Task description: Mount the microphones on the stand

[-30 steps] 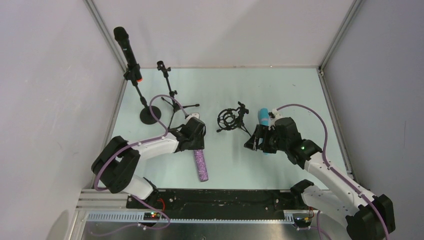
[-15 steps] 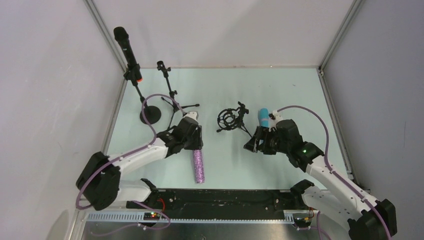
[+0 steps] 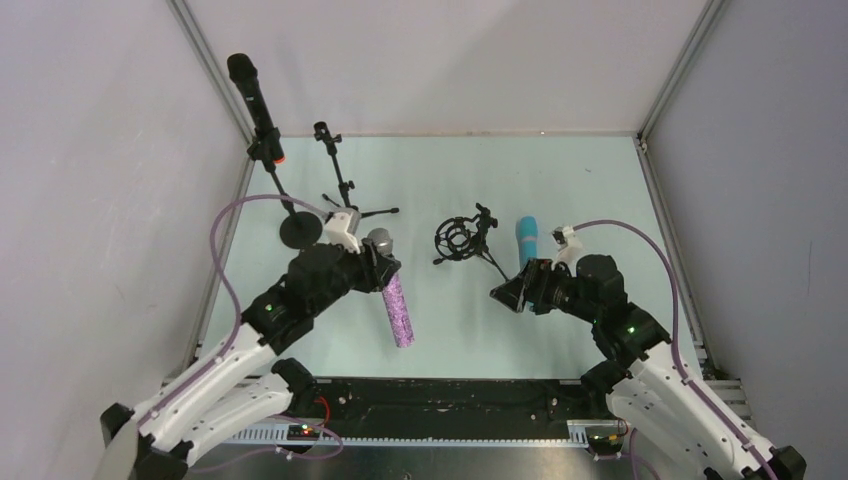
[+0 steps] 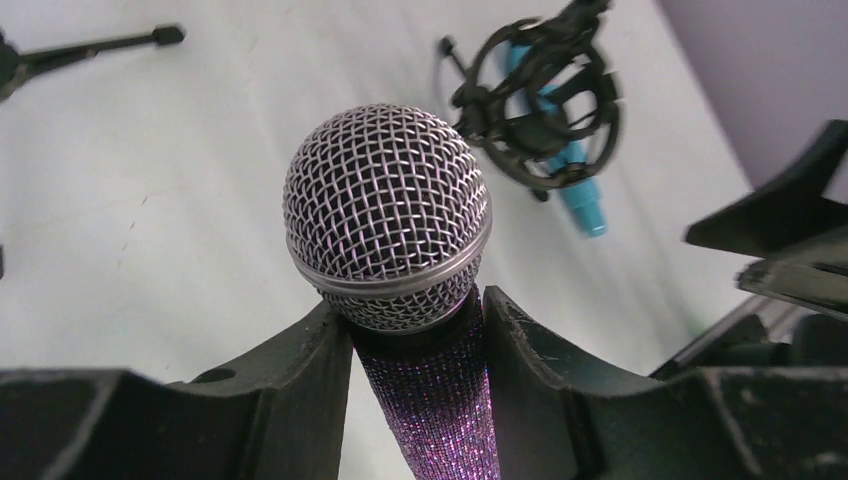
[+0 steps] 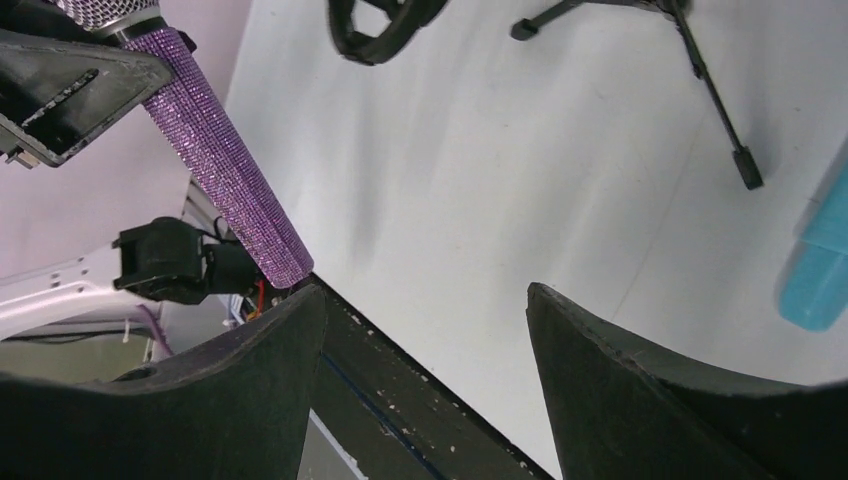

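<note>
My left gripper (image 3: 381,272) is shut on the purple glitter microphone (image 3: 397,310) just below its silver mesh head (image 4: 387,213) and holds it lifted off the table, body hanging toward the near edge. The black microphone with the orange-red ring (image 3: 254,102) sits clipped in the tall stand at the back left. The turquoise-blue microphone (image 3: 526,240) lies on the table beside the shock-mount stand (image 3: 458,238). My right gripper (image 3: 508,293) is open and empty, just left of and nearer than the blue microphone (image 5: 822,262).
An empty tripod stand with a clip (image 3: 340,185) stands behind my left gripper. The round base of the tall stand (image 3: 300,230) is at the left. Enclosure walls rise on both sides and the back. A black rail (image 3: 440,395) runs along the near edge.
My left gripper has lifted the purple microphone off the table. My right gripper has stayed open beside the blue microphone, which still lies on the table.
</note>
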